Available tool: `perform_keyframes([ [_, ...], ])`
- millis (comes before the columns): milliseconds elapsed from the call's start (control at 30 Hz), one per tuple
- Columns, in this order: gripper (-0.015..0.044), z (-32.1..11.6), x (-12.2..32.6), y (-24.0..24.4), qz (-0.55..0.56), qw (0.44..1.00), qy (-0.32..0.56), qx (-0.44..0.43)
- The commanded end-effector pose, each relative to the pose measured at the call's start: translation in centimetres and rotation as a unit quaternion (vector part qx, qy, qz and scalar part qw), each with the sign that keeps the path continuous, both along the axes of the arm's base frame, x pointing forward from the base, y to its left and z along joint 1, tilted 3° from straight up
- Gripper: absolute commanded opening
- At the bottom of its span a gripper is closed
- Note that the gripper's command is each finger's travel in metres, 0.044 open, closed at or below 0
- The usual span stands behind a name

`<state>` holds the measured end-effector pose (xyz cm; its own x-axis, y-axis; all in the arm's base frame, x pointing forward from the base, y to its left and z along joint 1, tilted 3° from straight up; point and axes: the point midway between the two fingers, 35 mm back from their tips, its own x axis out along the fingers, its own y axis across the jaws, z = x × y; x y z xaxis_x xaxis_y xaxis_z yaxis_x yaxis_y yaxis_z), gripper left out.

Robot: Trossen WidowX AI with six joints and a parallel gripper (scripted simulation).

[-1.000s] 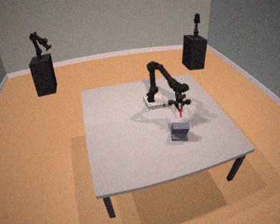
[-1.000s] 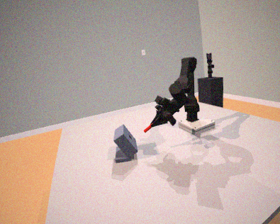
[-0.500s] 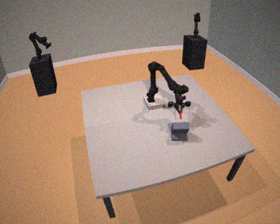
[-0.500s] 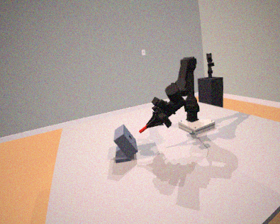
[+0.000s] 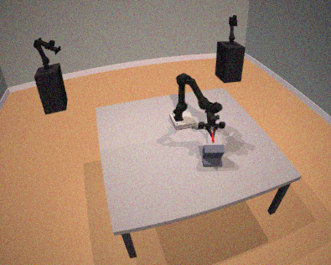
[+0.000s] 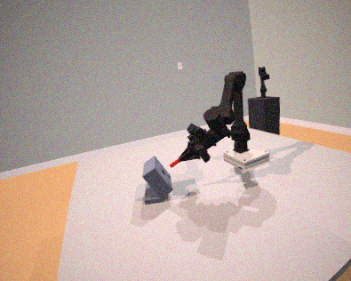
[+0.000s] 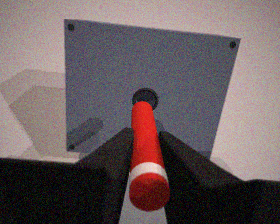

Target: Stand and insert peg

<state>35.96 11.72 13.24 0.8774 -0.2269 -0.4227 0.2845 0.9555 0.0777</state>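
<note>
Red is the peg (image 5: 213, 137) (image 6: 174, 163) (image 7: 145, 137), with a white band near the end that is closer to the wrist camera. It is gripped between the two fingers of the gripper (image 5: 212, 132) (image 6: 183, 159) (image 7: 147, 142), which are closed on it, and it is tilted, with the plain end pointing away from the gripper and downward. Ahead of the gripper is the sloped panel (image 5: 214, 150) (image 6: 158, 174) (image 7: 106, 65), which is blue-grey. Its hole (image 6: 163, 172) (image 7: 145, 96) is dark and round, and in the wrist view the plain end overlaps the lower edge of this hole. In the exterior view the peg is near the panel, but a gap is between them. Behind the gripper, the black arm (image 5: 191, 89) (image 6: 228, 100) rises from a white base (image 5: 189, 125) (image 6: 255, 159). Below the gripper is the pale counter (image 5: 148, 180) (image 6: 122, 240), which carries the panel and the base.
</note>
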Motion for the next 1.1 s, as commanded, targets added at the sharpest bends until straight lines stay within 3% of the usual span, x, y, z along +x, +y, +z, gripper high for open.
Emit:
perform_keyframes([
  [0, 0.0, -0.6, 0.1, -0.3, -0.004, 1.0, 0.001, -0.006],
  [1067, 0.0, -1.7, 2.3, -0.9, -0.008, 1.0, -0.005, -0.001],
])
